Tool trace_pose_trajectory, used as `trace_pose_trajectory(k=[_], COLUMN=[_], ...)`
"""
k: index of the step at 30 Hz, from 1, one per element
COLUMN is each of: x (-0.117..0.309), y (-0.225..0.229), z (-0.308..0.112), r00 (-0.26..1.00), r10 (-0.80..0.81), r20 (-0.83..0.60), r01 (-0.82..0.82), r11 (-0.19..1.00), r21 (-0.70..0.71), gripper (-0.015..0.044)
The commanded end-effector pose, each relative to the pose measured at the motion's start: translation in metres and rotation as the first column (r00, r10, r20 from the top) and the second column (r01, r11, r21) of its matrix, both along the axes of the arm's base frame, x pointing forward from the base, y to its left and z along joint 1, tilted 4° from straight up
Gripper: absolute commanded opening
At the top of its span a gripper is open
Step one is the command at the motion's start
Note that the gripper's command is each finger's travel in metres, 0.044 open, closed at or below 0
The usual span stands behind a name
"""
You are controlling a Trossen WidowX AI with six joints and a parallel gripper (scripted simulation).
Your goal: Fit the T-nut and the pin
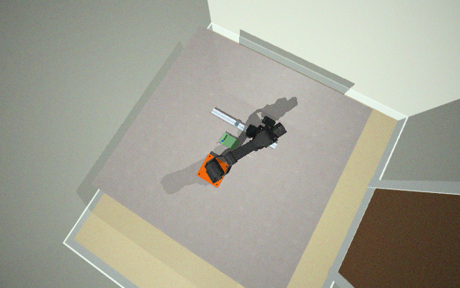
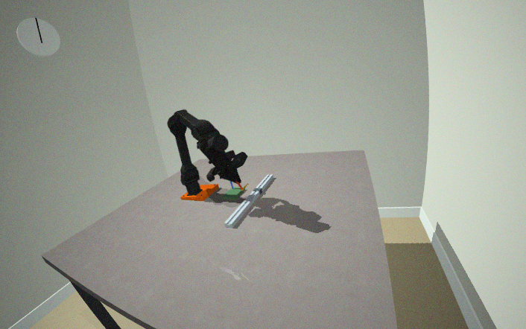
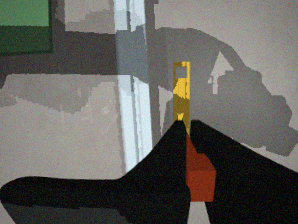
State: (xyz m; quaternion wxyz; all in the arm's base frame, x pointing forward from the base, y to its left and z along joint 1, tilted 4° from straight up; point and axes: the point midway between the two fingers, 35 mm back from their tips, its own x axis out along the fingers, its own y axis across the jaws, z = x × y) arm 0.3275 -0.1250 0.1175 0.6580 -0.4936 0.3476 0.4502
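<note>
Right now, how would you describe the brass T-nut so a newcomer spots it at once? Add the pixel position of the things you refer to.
Find the black arm on its orange base [image 1: 200,174] [image 2: 191,197]. Follow it to the gripper [image 2: 239,181] [image 3: 188,121], shut on an orange handle [image 3: 201,185]. The T-nut [image 3: 181,89] is the yellow piece at its end, unlike the silvery rail [image 1: 222,116] [image 2: 241,213] [image 3: 135,110].

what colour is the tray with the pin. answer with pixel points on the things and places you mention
Green [image 1: 230,141] [image 2: 233,193] [image 3: 22,12]; the top view shows it best.
</note>
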Motion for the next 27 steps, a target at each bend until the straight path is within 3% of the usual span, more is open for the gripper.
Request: trace_pose_trajectory(k=[1, 27], x=[-0.0025, -0.008], y=[0.0011, 0.0013], z=[-0.0027, -0.0044], r00=[1.0, 0.996], r10=[0.003, 0.004], r20=[0.009, 0.092], r01=[-0.003, -0.003], r11=[1.0, 1.0], r21=[0.005, -0.007], gripper=[-0.015, -0.015])
